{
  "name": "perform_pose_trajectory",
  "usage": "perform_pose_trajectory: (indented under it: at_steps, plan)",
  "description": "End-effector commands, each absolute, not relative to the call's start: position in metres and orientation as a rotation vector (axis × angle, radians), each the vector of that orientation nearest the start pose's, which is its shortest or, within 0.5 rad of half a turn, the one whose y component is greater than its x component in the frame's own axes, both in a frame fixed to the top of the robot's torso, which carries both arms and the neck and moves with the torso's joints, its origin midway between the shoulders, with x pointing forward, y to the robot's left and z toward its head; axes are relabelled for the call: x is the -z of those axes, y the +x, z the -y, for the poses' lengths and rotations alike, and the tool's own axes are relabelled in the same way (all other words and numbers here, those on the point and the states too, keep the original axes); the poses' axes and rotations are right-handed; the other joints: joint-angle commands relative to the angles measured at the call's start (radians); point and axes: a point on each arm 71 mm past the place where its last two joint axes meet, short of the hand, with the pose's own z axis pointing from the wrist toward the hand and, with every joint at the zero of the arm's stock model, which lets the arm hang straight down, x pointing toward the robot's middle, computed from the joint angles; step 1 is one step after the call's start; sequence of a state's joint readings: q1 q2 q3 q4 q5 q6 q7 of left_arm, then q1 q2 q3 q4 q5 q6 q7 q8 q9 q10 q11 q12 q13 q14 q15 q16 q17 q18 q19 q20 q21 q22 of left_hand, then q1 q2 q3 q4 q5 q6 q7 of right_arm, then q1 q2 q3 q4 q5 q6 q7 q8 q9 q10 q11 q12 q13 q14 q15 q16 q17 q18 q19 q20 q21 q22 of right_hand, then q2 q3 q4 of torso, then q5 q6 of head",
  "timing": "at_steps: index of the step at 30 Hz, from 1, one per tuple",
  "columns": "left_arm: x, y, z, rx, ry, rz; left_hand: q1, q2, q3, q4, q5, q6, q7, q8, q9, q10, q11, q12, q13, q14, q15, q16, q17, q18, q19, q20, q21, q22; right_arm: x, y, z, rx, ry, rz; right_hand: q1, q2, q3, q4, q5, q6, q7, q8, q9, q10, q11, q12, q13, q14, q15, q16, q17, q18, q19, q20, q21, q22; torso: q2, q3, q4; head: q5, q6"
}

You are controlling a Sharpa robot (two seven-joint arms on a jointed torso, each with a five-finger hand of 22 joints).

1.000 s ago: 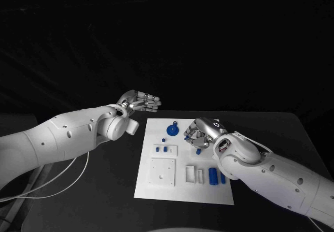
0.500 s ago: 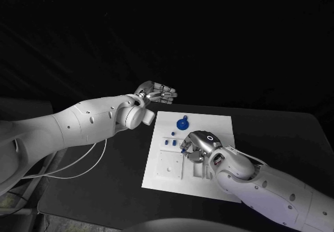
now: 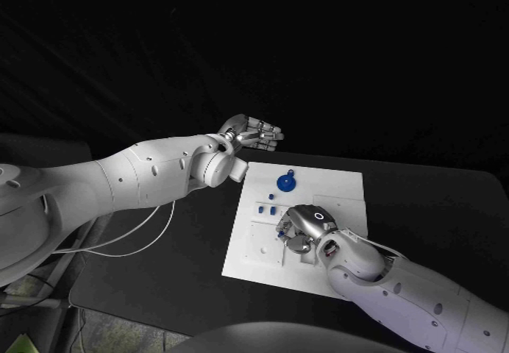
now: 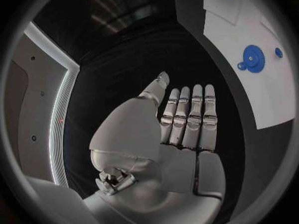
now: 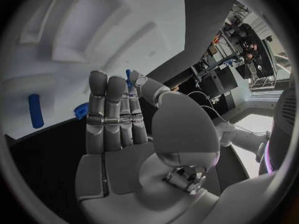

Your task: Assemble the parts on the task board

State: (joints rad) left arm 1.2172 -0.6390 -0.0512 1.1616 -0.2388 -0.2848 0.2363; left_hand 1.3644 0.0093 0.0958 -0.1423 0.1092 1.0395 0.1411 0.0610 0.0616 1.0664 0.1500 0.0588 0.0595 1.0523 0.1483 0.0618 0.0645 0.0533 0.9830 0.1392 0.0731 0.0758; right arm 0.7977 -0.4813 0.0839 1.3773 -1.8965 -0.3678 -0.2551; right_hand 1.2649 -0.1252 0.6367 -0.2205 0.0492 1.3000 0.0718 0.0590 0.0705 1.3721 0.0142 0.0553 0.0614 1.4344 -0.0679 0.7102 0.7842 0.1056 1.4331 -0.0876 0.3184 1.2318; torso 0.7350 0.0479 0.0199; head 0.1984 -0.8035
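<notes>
Right fingers: the right hand [image 3: 300,228] hangs over the middle of the white board [image 3: 340,193], its fingers [image 5: 107,104] bent and curled in toward the thumb; in the right wrist view a thin blue pin [image 5: 128,76] shows at the tips between thumb and finger, so it looks pinched there, though the contact itself is partly hidden.
Left fingers: the left hand [image 3: 252,135] is raised beyond the board's far left corner, well apart from the parts; its fingers [image 4: 189,115] lie straight, side by side, thumb set off to one side, holding nothing.
Board: it lies flat on the black bench [image 3: 446,213], its long side running near to far, with moulded white recesses in its near half.
Blue wheel: a round blue wheel [image 3: 286,182] with a small tab lies on the far part of the board, clear of both hands; the left wrist view shows it too [image 4: 252,59].
Small blue pieces: two short ones [image 3: 265,210] sit on the board's left side, just left of the right hand; a smaller one [image 3: 273,195] lies between them and the wheel.
Blue peg: a short blue peg [image 5: 35,110] lies on the board beside the right fingers, in the right wrist view.
</notes>
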Motion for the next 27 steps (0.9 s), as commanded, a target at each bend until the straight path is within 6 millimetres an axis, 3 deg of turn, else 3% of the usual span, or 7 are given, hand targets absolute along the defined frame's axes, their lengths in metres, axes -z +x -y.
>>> perform_pose_trajectory:
  at_steps: [1,27]
  plan:
    - [0.200,0.552,-0.209,1.279,-0.965,-1.546,0.002,0.008,0.001,0.003,-0.003,0.001,0.003,0.001,0.001,0.001,-0.001,0.000,-0.001,0.003,0.005,-0.001,0.000,0.019,0.009,0.001,0.002,-0.001,0.320,0.413,0.056,-0.665,-0.324,-1.690,-0.003,0.008,0.002,-0.004,0.002,0.006,0.000,0.005,0.001,0.005,0.002,0.004,0.001,0.007,0.001,-0.006,0.000,0.010,0.006,-0.002,-0.003,0.001,0.000,0.0006,-0.0006,0.002,-0.003]
    - [0.200,0.552,-0.207,1.285,-0.966,-1.553,0.002,0.008,0.000,0.004,-0.003,0.001,0.003,0.001,0.001,0.000,-0.001,0.000,0.000,0.002,0.005,-0.001,0.000,0.019,0.009,0.001,0.002,-0.001,0.335,0.413,0.050,-0.642,-0.328,-1.717,-0.005,0.009,0.004,-0.006,0.002,0.005,0.000,0.005,0.001,0.004,0.002,0.004,0.001,0.007,0.001,-0.007,0.001,0.011,0.010,-0.002,-0.010,0.006,0.000,0.0006,-0.0009,0.010,-0.010]
